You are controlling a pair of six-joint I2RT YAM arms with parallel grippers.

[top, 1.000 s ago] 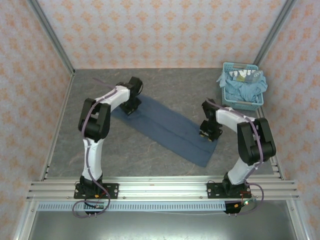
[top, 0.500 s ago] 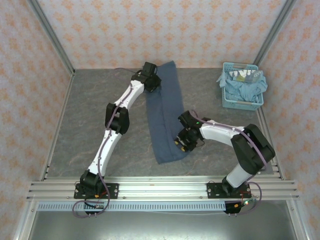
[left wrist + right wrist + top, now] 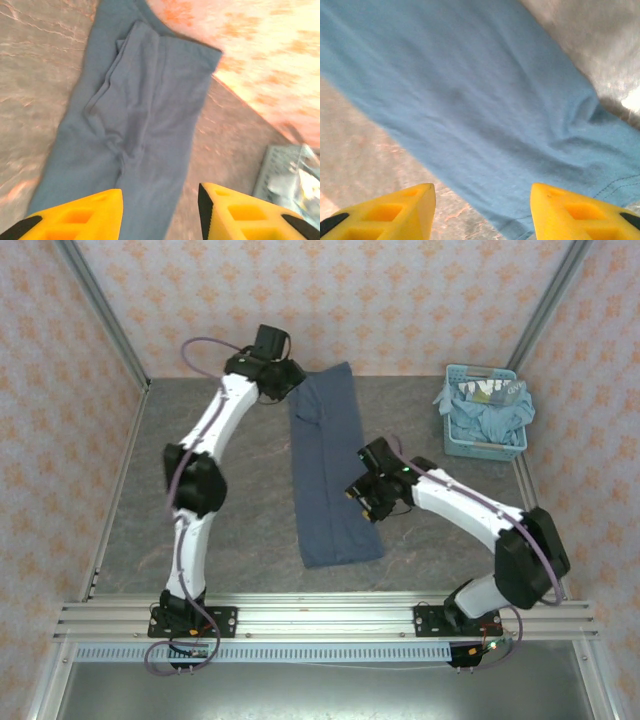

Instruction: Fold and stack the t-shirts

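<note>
Evidently left hand [image 3: 160,197] and right hand [image 3: 481,192] hover open, empty, above the t-shirt [image 3: 328,470].

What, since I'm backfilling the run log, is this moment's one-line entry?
t-shirt: folded long strip, lying flat | left end effector: open, near its far end | right end effector: open, at its right edge
</note>
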